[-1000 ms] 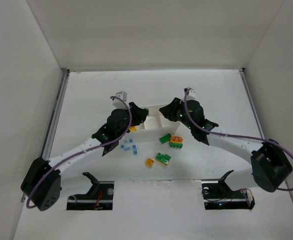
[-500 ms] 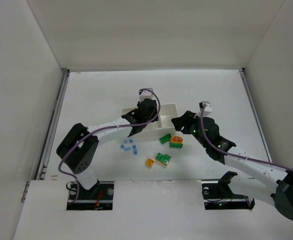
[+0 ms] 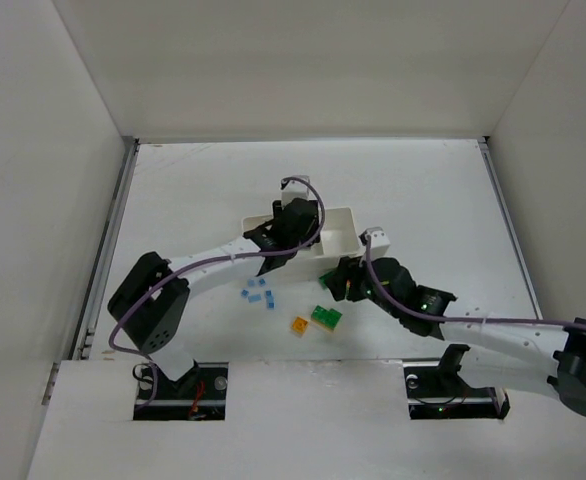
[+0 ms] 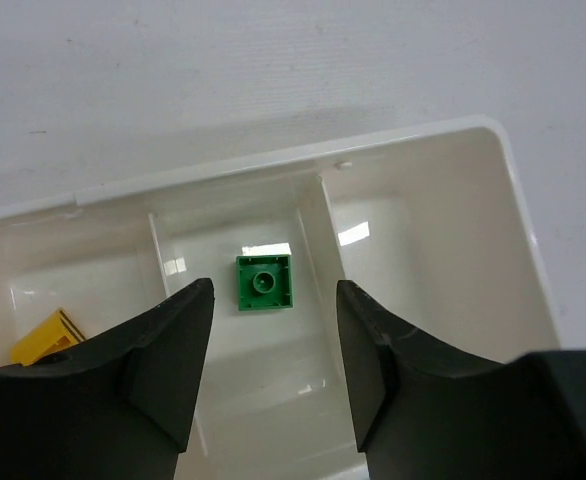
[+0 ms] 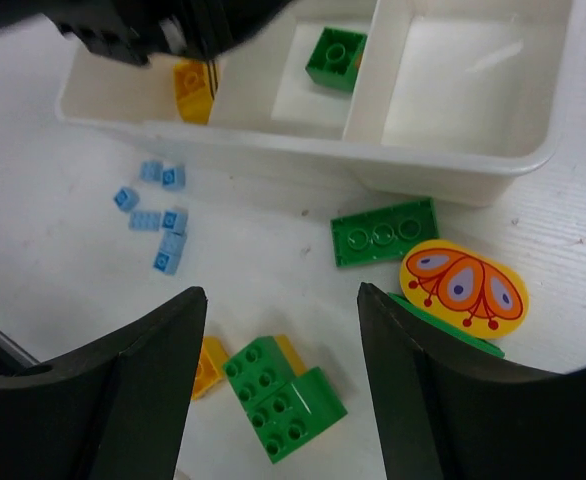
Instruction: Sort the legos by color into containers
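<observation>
Legos [image 5: 171,245] lie loose under the spread, empty right claw [image 5: 281,300], so I'd centre it on the green chunk [image 5: 278,400] between its jaws before dropping, while the left claw [image 4: 273,300], spread too, hangs over the tray's [image 4: 423,170] green square [image 4: 264,283].

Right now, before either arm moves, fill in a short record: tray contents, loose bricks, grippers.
Tray: white, three compartments
Left compartment: yellow brick
Middle compartment: green square brick
Right compartment: no brick visible
Loose on table: light blue bricks, green flat brick, butterfly piece
Left gripper: open, empty, above middle compartment
Right gripper: open, empty, above loose bricks
</observation>
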You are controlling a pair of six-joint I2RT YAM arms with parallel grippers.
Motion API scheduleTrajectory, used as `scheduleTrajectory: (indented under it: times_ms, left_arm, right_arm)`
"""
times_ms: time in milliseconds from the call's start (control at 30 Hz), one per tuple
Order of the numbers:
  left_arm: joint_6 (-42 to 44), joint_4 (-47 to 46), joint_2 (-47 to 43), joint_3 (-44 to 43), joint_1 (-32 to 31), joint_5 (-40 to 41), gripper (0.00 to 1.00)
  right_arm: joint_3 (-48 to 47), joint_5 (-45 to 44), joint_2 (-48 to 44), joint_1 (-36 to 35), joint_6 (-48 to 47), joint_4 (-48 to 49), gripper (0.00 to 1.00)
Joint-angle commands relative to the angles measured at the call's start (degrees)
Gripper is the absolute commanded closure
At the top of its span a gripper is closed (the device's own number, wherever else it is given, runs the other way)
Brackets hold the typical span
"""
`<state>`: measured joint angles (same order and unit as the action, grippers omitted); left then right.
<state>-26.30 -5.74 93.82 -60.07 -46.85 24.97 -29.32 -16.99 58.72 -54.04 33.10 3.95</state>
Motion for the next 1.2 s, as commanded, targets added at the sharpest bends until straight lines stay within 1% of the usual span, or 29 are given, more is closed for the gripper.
scheduleTrajectory:
  times_ms: [0, 100, 133, 167, 233, 333, 467, 567, 667, 767, 933, 1000, 1100, 1167]
  left_arm:
    - [0.91, -0.86, -7.41, 0.21, -0.13, -0.27, 0.51]
    - [0.29, -0.50, -11.28, 2.67, 0.05, -1.94, 0.55]
    - [-0.06, -0.59, -12.86, 4.07, -0.04, -2.21, 0.57]
    - [-0.58, -0.85, -14.53, 5.65, -0.04, -2.21, 0.58]
    - [-1.99, -0.94, -17.96, 8.99, 0.40, -2.21, 0.60]
    - [-3.84, -0.42, -23.31, 13.65, 1.80, -2.21, 0.62]
    - [-6.03, 0.90, -30.61, 20.16, 4.79, -1.59, 0.64]
    - [-8.50, 4.50, -35.98, 23.94, 7.34, -1.68, 0.65]
    - [-9.64, 7.40, -42.39, 28.86, 9.89, -1.33, 0.67]
    - [-12.18, 11.35, -46.87, 31.77, 12.52, -1.59, 0.70]
    - [-14.47, 15.31, -50.31, 34.93, 14.11, -2.38, 0.71]
    - [-15.35, 16.28, -50.49, 35.46, 14.11, -2.82, 0.73]
    - [-16.06, 16.90, -50.40, 36.34, 13.59, -3.79, 0.76]
    - [-16.85, 16.46, -50.49, 37.39, 13.24, -3.88, 0.76]
  right_arm:
    - [-3.46, -2.25, 2.01, -1.98, -3.57, -4.02, 0.36]
    - [-4.69, -1.99, 3.33, -2.60, -3.75, -5.96, 0.55]
    - [-4.95, -1.64, 3.85, -3.12, -3.92, -6.49, 0.60]
    - [-5.48, -1.29, 4.47, -4.09, -4.36, -7.19, 0.61]
    - [-6.62, -0.85, 5.96, -5.93, -4.89, -8.33, 0.61]
    - [-9.78, 0.64, 9.65, -9.01, -5.50, -7.64, 0.56]
    - [-16.89, 0.47, 19.83, -12.26, -5.33, -2.90, 0.57]
    - [-22.17, -1.89, 27.74, -13.24, -4.02, -1.93, 0.57]
    - [-26.56, -5.06, 34.95, -14.82, -1.20, -2.27, 0.50]
    - [-30.08, -6.64, 40.41, -16.05, 0.81, -3.94, 0.44]
    - [-32.72, -7.53, 45.69, -16.14, 3.63, -3.94, 0.46]
    - [-33.95, -7.35, 47.01, -16.14, 3.81, -4.82, 0.48]
    - [-35.01, -8.32, 48.50, -16.40, 3.81, -5.70, 0.51]
    - [-35.54, -9.11, 49.38, -16.40, 3.90, -6.67, 0.54]
